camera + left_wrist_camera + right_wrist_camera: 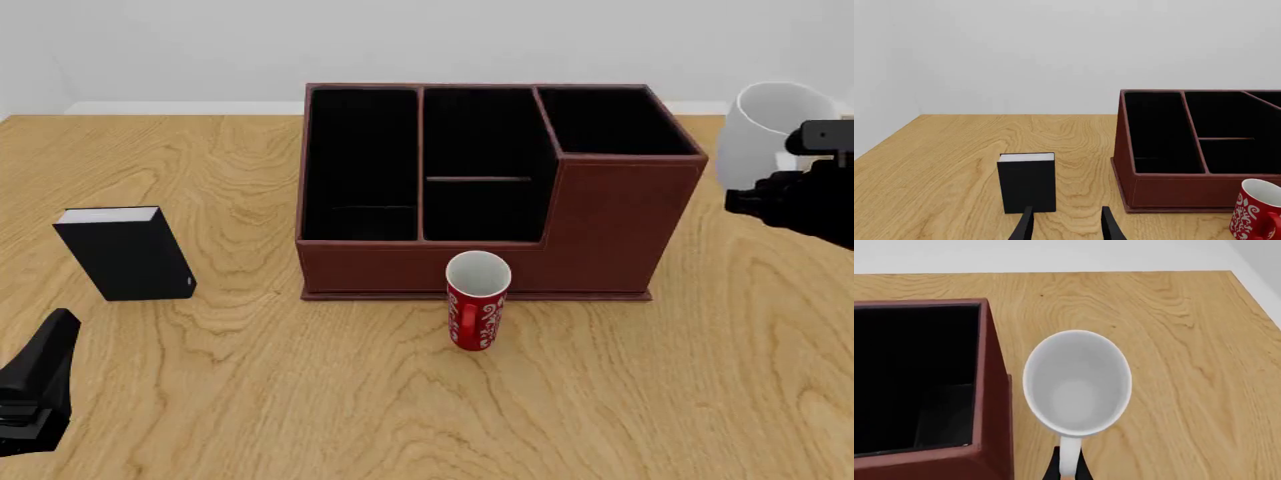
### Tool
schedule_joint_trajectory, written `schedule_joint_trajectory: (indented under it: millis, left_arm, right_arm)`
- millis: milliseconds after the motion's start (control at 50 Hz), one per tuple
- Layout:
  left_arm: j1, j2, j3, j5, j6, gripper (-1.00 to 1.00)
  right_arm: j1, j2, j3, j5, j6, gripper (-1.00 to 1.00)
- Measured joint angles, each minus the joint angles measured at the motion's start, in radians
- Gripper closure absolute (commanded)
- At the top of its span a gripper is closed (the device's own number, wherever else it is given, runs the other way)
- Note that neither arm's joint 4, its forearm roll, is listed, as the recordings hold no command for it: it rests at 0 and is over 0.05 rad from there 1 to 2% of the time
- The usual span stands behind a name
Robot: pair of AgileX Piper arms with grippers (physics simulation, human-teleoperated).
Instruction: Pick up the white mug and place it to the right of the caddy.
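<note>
The white mug point(771, 122) hangs just right of the caddy point(607, 225), near its back right corner. It seems to be lifted off the table and slightly tilted. My right gripper point(790, 165) is shut on its handle. In the right wrist view I look down into the white mug point(1077, 382), with its handle pinched in the right gripper point(1067, 469) and the caddy's wall point(993, 390) right beside it. My left gripper point(56, 332) rests low at the front left, open and holding nothing. The left wrist view shows the same left gripper point(1067, 227) and the caddy point(1174, 192).
A slim red mug with white swirls point(477, 300) stands against the caddy's front wall and also shows as the red mug point(1256, 210). A small black book-like box point(127, 255) stands upright at the left, just ahead of the left gripper, where it is the black box point(1027, 182).
</note>
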Motion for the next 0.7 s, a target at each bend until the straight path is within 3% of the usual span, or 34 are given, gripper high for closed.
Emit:
schedule_joint_trajectory:
  millis: [700]
  left_arm:
    - [0.000, 0.000, 0.000, 0.000, 0.000, -1.00]
  right_arm:
    - [0.006, 0.078, 0.105, -0.113, 0.009, 1.00]
